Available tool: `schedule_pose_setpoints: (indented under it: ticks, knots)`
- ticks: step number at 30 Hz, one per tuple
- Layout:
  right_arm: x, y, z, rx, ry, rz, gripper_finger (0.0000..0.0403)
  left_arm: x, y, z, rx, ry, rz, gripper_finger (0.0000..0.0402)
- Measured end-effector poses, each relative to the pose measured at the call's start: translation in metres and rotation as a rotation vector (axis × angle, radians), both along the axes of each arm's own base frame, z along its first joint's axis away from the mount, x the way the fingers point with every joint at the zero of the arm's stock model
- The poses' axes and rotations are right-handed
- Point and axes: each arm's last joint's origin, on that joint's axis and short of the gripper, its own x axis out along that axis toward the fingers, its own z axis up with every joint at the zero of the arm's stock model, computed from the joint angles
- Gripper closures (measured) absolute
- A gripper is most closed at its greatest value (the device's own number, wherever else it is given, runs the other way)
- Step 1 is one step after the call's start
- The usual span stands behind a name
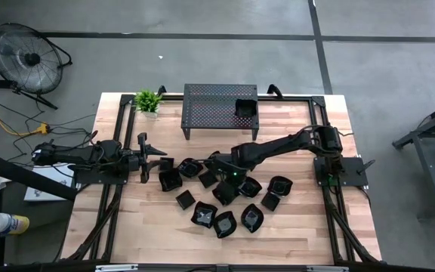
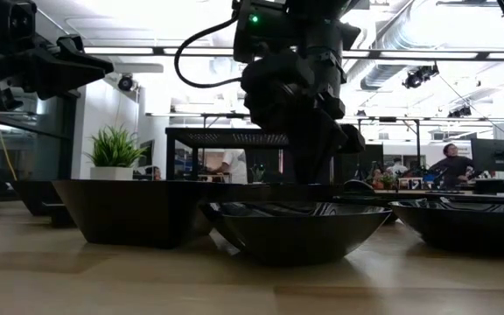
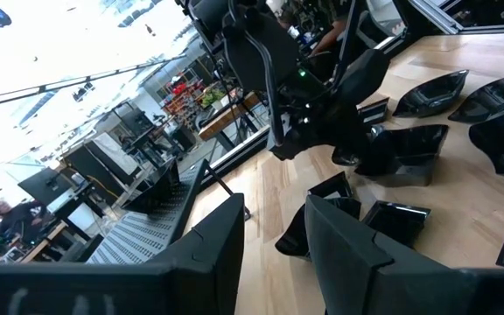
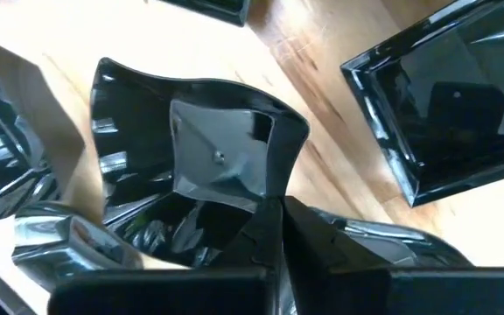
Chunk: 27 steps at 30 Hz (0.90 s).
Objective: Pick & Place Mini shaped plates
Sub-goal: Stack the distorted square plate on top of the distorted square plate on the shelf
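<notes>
Mini shaped plates [image 1: 225,198] clustered on the wooden table [image 1: 300,234], in a loose spread directly under and just ahead of the right gripper [image 1: 219,168]. One wavy-edged plate [image 4: 195,162] immediately ahead of the right fingertips [image 4: 274,227], lying flat, open side up, square inner well turned roughly a quarter-diagonal to the finger line; long axis not clear. One square plate [image 4: 449,96] off to one side of the same jaws, flat, apart from the wavy one. One more plate [image 1: 245,107] resting on the perforated stand [image 1: 219,106], well beyond the jaws.

Right jaws drawn nearly together at the wavy plate's near rim; whether the rim is pinched, cannot tell. Gripper low, just above the pile in the low view.

Left gripper [image 1: 148,156] beside the cluster's edge, raised off the table, jaws parted to a moderate gap, holding nothing. Nearest plates [image 3: 392,219] just ahead of its fingertips [image 3: 348,254].

Small potted plant [image 1: 148,100] at the table's far edge, beside the stand.
</notes>
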Motion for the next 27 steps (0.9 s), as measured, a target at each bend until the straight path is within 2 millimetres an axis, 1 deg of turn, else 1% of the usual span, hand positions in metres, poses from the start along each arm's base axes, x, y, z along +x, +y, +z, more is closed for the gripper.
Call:
schedule_pose_setpoints:
  ticks: [4,7,11,15,19,22,25,27]
  knots:
    - [0.002,0.000,0.013,-0.002,0.012,0.008,0.0402,0.000,0.000,0.000,0.000,0.000,0.000,0.0282]
    - [0.002,0.000,0.028,-0.007,0.022,0.012,0.0402,0.000,0.000,0.000,0.000,0.000,0.000,0.0282]
    - [0.004,-0.002,0.054,-0.035,0.027,0.030,0.0402,0.000,0.000,0.000,0.000,0.000,0.000,0.0282]
    - [0.005,-0.009,0.086,-0.079,0.032,0.028,0.0402,0.000,0.000,0.000,0.000,0.000,0.000,0.0282]
    - [0.000,-0.025,0.128,-0.151,0.038,-0.001,0.0402,0.000,0.000,0.000,0.000,0.000,0.000,0.0282]
    - [-0.008,-0.041,0.159,-0.207,0.026,-0.036,0.0403,0.000,0.000,0.000,0.000,0.000,0.000,0.0282]
    - [-0.017,-0.059,0.189,-0.252,-0.005,-0.074,0.0403,0.000,0.000,0.000,0.000,0.000,0.000,0.0282]
    - [-0.021,-0.071,0.207,-0.280,-0.065,-0.105,0.0403,0.000,0.000,0.000,0.000,0.000,0.000,0.0282]
